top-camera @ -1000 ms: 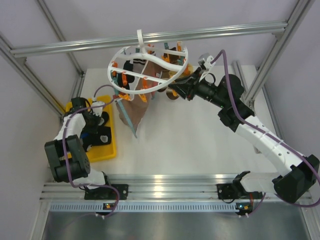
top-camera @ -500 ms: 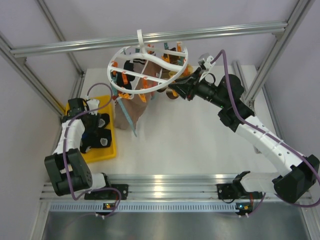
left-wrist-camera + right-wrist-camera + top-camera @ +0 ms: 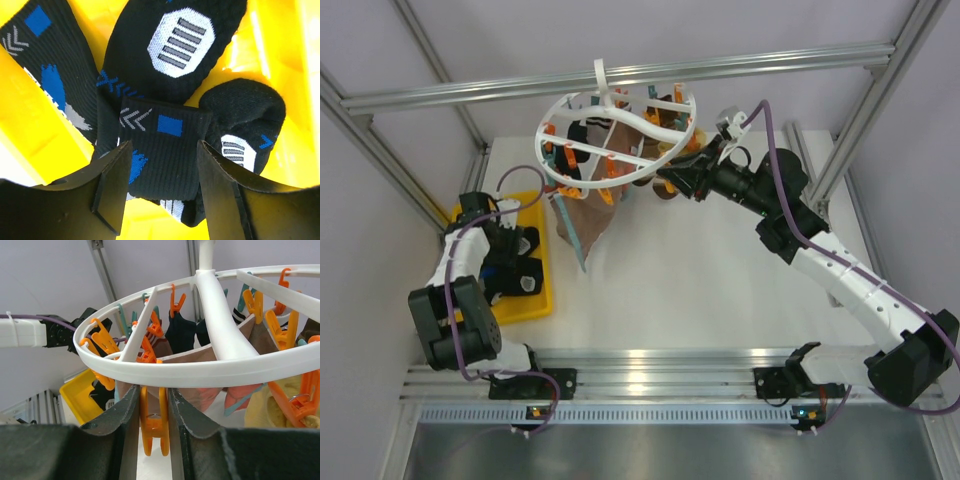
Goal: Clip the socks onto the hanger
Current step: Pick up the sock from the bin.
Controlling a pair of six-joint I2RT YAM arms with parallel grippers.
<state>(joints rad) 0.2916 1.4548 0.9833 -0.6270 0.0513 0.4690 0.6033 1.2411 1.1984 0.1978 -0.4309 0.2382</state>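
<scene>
Several black socks (image 3: pixel 165 145) with white and blue patches lie heaped in the yellow tray (image 3: pixel 290 75). My left gripper (image 3: pixel 162 165) hangs just above them, open, its fingers either side of one ribbed cuff. The round white hanger (image 3: pixel 620 130) hangs from the top rail, with brown socks (image 3: pixel 585 220) clipped under it. My right gripper (image 3: pixel 152 400) is shut on an orange clip (image 3: pixel 152 425) hanging from the hanger's outer ring (image 3: pixel 215 370). From above, the right gripper (image 3: pixel 665 180) is at the ring's right side and the left gripper (image 3: pixel 515 262) is over the tray.
The yellow tray (image 3: pixel 535 300) sits at the table's left edge beside the frame post. Aluminium rails cross the back and front. Orange and teal clips hang all round the hanger; a yellowish cloth (image 3: pixel 272 407) hangs at its right.
My left gripper's jaws have opened over the socks in the tray, and the left arm shifted slightly. The right arm and hanger have stayed still.
</scene>
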